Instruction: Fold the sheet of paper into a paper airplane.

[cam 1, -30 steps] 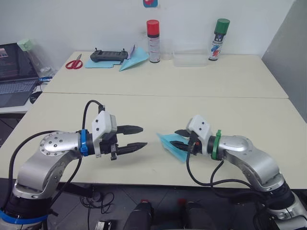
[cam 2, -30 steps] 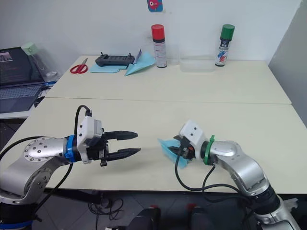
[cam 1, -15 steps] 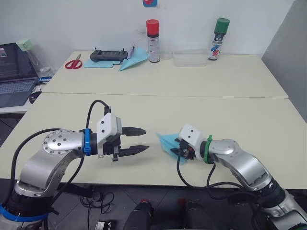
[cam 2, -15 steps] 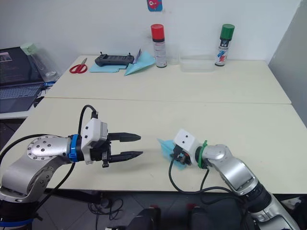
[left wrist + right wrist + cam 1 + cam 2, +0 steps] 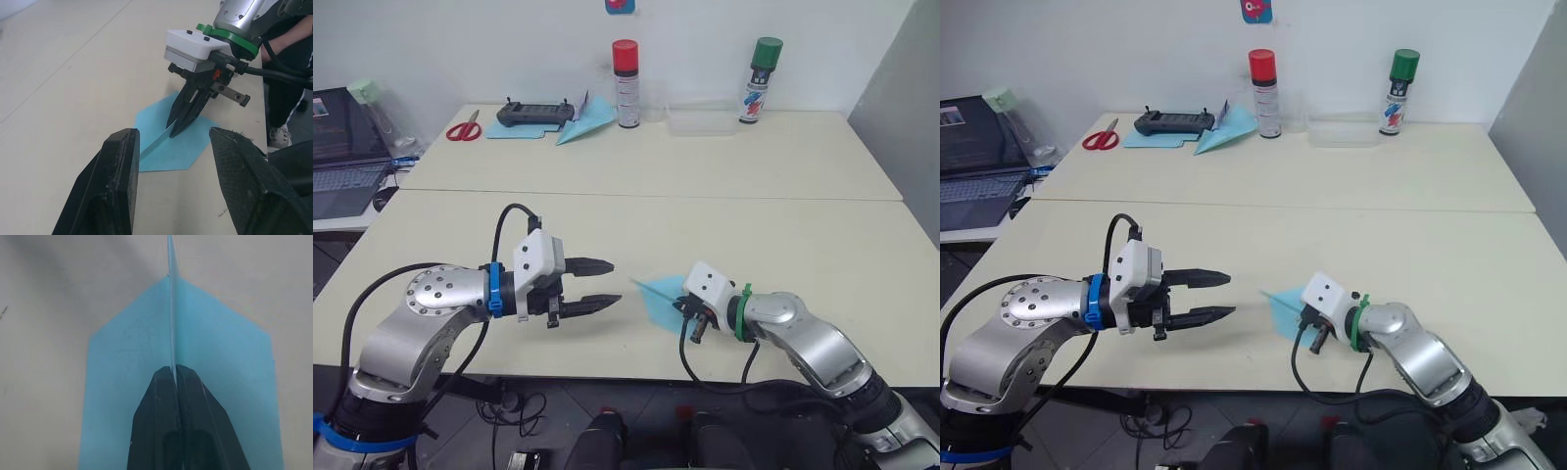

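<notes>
The paper airplane (image 5: 663,297) now lies spread flatter on the desk (image 5: 724,230) front, nose toward the left gripper (image 5: 592,285) — the right gripper (image 5: 183,115) has rolled, fingers clamped on its centre ridge; left fingers gape — wings look ready for shaping

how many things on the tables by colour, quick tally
light blue: 3 – paper airplane, second dart, flat sheet
red: 2 – scissors, red-capped can
green: 1 – green-capped can
black: 1 – controller
clear: 1 – tray
total: 8
</notes>
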Tool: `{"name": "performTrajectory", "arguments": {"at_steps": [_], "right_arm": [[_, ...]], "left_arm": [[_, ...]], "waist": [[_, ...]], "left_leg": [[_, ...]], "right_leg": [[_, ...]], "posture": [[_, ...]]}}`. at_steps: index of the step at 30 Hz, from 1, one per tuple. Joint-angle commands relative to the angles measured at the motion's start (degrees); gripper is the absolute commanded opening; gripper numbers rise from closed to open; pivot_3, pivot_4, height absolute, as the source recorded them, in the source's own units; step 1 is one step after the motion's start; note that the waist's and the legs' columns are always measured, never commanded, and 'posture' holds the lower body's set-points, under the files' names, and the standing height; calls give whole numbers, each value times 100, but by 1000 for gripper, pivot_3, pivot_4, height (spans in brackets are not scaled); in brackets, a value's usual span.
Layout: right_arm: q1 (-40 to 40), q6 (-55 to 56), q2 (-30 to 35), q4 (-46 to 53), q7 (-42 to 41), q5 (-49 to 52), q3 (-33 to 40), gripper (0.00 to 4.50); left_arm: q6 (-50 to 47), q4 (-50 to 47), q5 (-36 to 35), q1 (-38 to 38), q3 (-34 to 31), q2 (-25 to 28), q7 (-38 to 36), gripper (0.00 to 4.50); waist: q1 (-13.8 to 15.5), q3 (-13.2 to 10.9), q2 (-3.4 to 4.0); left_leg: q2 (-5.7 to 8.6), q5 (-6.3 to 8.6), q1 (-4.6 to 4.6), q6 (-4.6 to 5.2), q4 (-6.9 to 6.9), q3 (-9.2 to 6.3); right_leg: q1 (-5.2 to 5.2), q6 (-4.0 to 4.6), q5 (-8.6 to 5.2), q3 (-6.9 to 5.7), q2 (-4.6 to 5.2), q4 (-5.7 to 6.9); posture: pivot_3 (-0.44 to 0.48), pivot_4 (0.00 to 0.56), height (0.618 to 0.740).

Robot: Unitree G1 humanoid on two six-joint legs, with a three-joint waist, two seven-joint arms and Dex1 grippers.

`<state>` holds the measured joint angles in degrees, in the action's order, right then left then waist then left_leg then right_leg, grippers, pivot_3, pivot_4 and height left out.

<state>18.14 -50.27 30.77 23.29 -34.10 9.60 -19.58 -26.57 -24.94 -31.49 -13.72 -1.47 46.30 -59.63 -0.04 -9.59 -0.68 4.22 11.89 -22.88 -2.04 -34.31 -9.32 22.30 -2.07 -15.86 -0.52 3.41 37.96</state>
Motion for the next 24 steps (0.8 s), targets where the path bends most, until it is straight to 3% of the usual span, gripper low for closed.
{"name": "performTrajectory", "arguments": {"at_steps": [1,3,6,11,17,20,24], "right_arm": [[-26,-310,-284,287,425,296,1107,65],[30,-874,-719,275,970,416,2057,65],[69,-1315,-1129,181,1616,310,2779,65],[378,-1293,-1841,-329,2716,-2,3371,65],[381,-1631,-1989,-368,2917,78,3407,65],[388,-1606,-2010,-381,2885,179,3478,614],[427,-1524,-1894,-334,2726,251,3392,1948]], "left_arm": [[-310,0,-248,-420,16,-46,6,2568],[-712,257,-442,-1036,101,-160,19,2568],[-1037,665,-462,-1907,342,-364,-22,2568],[-1121,1242,-265,-2797,758,-723,-142,2568],[-880,1451,-41,-2919,929,-760,-444,2568],[-898,1441,-18,-2880,900,-778,-479,2568],[-907,1389,20,-2795,864,-805,-456,2568]], "waist": [[-3,0,0],[-1,0,-1],[19,-2,-4],[-90,-2,-2],[-209,-4,3],[-201,-4,3],[-192,-4,3]], "left_leg": [[0,0,1,0,0,1],[-1,0,3,0,-2,2],[0,-1,-2,-1,-15,-9],[4,-3,5,-5,-15,15],[1,-16,6,-27,-6,17],[2,-8,5,-13,-6,17],[3,-4,5,-6,-10,17]], "right_leg": [[0,-1,1,-1,-1,1],[0,-3,2,-3,-14,3],[-3,-4,2,-8,-26,12],[1,-4,5,8,-25,14],[6,23,20,11,-25,17],[6,22,19,9,-25,16],[3,21,18,8,-25,16]], "posture": [[0,150,740],[0,150,740],[0,150,740],[0,150,740],[0,150,740],[0,150,740],[0,150,740]]}}
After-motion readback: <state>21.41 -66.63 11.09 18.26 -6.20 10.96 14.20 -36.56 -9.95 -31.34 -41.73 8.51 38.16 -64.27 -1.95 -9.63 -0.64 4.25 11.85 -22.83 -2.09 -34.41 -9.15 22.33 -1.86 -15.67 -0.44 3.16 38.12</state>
